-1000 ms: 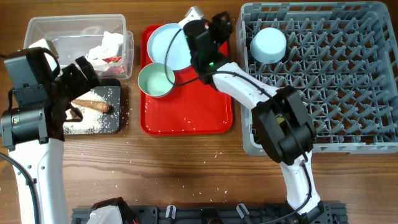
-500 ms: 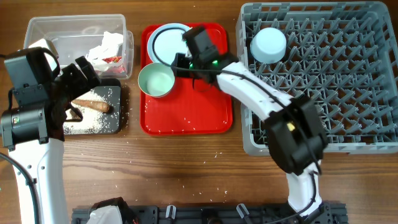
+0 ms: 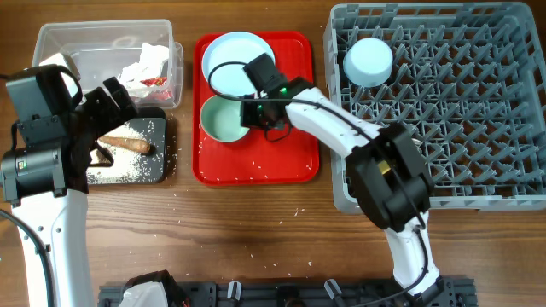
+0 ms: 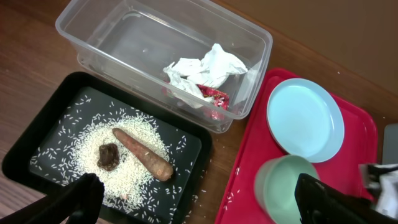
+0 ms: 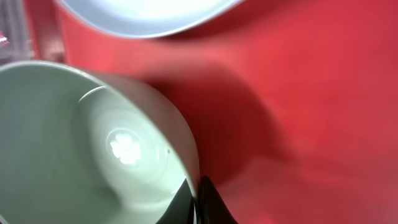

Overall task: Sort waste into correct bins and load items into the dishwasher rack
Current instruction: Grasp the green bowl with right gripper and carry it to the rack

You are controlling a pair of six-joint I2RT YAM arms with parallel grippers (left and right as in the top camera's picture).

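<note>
Overhead: the pale green round bowl (image 3: pixel 223 118) stands upright on the flat red tray (image 3: pixel 281 162), just near of the pale blue round plate (image 3: pixel 230 51). The right claw (image 3: pixel 254 112) is at the bowl's right rim. To the right lies the large grey pegged dishwasher rack (image 3: pixel 520 111), with 1 pale blue bowl (image 3: pixel 368 61) upside down in its far-left corner.

Left wrist: the left claw (image 4: pixel 199 186) is spread wide and empty, above the shallow black tray (image 4: pixel 193 146).

Right wrist: 2 dark fingertips show, 1 on each side of the green rim. The claw is pinching it.

The bowl looks light, stiff and glossy, so probably slippery. The thin rim is the place to hold, 1 finger inside and 1 outside, set deep. Held on 1 side only, it would likely tilt.
</note>
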